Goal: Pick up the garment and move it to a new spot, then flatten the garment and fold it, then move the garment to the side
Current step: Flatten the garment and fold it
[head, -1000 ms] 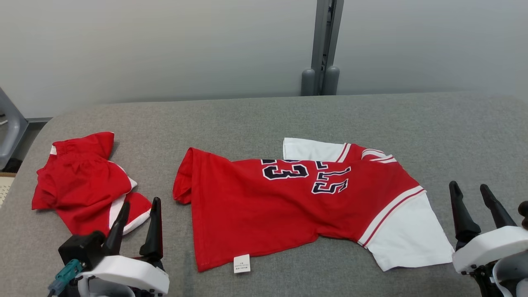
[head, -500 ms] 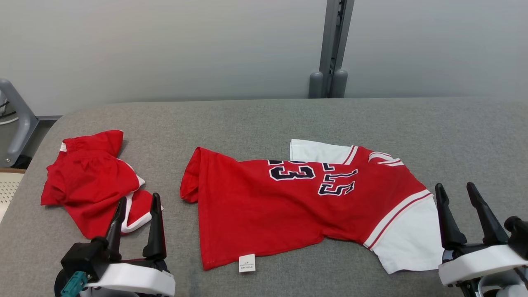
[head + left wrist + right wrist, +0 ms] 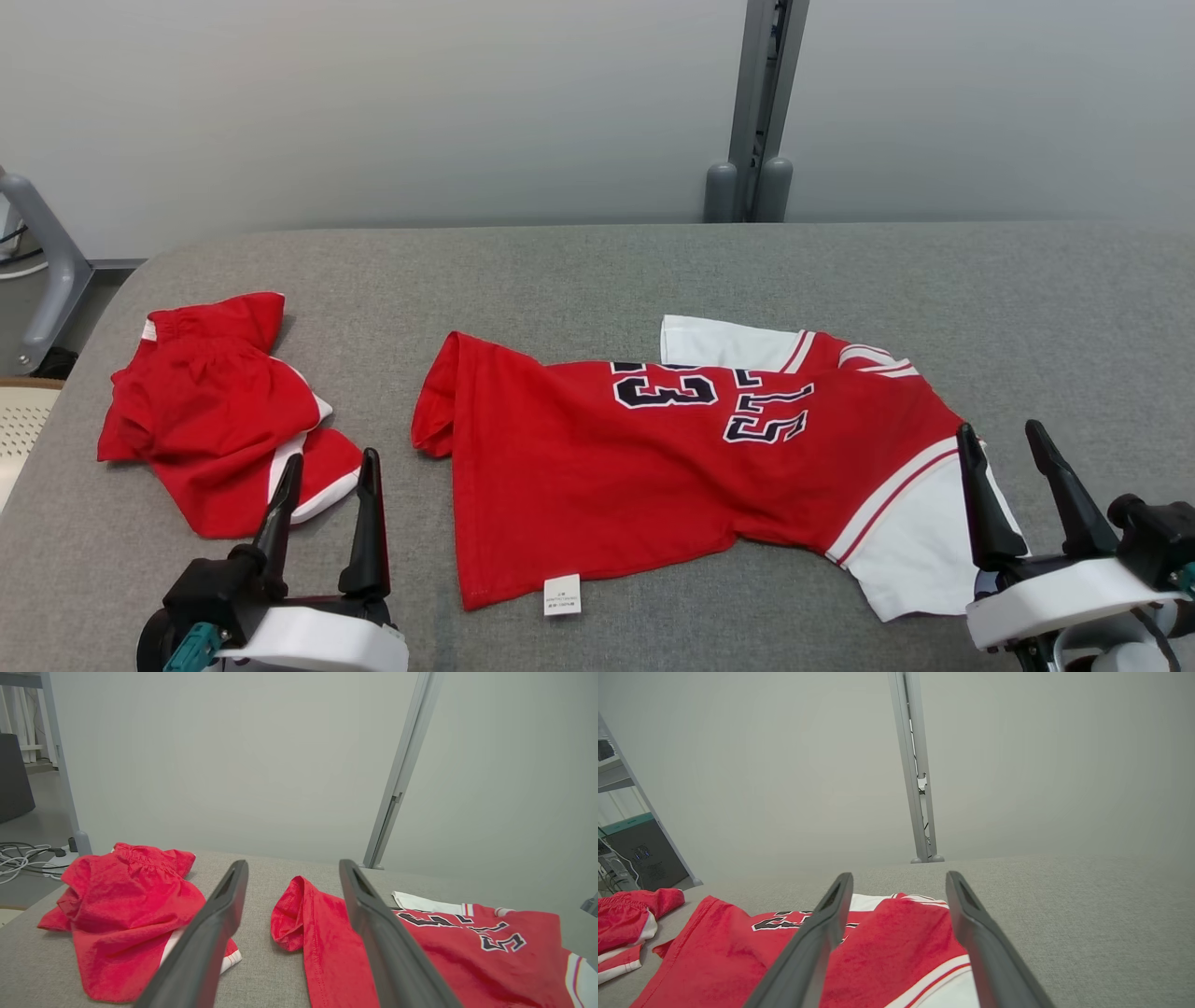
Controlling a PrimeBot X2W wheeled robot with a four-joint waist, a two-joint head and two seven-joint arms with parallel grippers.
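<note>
red jersey [image 3: 653,476] with dark numbers lies spread and somewhat rumpled on the middle of the grey table [image 3: 560,271]. its hem end is curled up and a small white tag [image 3: 561,595] sits at its near edge. just beside the jersey's near white sleeve [image 3: 920,551], the right tool [image 3: 999,427] hovers with its fingers spread wide, holding nothing. off the jersey's hem end, nearer the robot, the left tool [image 3: 332,457] stands likewise wide and empty. further out from that end, apart from the jersey, crumpled red shorts [image 3: 215,411] lie on the table. behind the jersey a grey post [image 3: 756,112] rises against the pale wall [image 3: 373,112].
</note>
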